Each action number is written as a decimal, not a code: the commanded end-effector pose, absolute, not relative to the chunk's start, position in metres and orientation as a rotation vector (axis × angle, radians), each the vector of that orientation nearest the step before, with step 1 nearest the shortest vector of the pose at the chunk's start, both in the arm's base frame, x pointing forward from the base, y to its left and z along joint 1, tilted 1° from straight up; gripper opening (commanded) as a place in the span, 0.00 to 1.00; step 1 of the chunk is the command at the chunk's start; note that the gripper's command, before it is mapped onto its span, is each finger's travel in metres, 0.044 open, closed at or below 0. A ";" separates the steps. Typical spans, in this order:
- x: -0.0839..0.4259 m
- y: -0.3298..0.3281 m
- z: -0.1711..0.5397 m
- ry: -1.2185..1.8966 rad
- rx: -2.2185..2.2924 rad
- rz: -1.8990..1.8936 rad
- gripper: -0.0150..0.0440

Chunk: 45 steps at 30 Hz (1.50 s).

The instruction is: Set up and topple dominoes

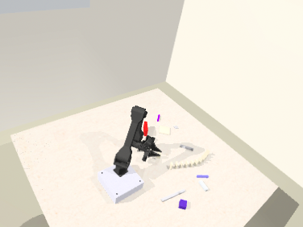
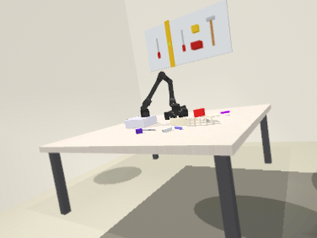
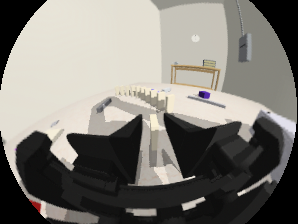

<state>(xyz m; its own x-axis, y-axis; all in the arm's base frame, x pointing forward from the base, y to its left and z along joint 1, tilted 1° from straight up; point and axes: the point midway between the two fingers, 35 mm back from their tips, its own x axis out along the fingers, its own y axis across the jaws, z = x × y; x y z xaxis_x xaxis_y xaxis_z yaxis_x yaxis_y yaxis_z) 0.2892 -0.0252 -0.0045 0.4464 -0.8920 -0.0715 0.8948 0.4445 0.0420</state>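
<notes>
The cream dominoes stand in a curved row; the end nearest the arm is a short way beyond my fingertips. My gripper is low over the table, its fingers part-way open. A single cream domino is between the fingers in the wrist view, with a gap on each side. It looks upright, in front of the near end of the row and apart from it. Its foot is hard to make out, and the gripper hides it in the top view.
A red block is behind the gripper, near a pale flat square and a purple stick. A grey bar lies beside the row. A blue bar, white rod and purple cube lie on the other side.
</notes>
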 end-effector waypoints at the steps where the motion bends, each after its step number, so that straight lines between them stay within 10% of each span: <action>1: 0.289 -0.026 -0.004 0.043 0.070 -1.108 0.65; 9: 0.289 -0.025 -0.003 0.043 0.070 -1.108 1.00; 19: 0.289 -0.026 0.044 0.073 0.065 -1.113 1.00; 27: 0.309 -0.043 0.027 0.738 -0.178 -1.038 1.00; 45: 0.302 -0.050 0.081 1.502 -0.373 0.242 1.00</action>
<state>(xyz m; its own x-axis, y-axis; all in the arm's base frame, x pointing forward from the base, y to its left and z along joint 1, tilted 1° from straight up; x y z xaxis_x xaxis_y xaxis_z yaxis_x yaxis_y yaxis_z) 0.3140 -0.0560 0.0431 0.0990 -0.4348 -0.8951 0.0688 0.9003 -0.4297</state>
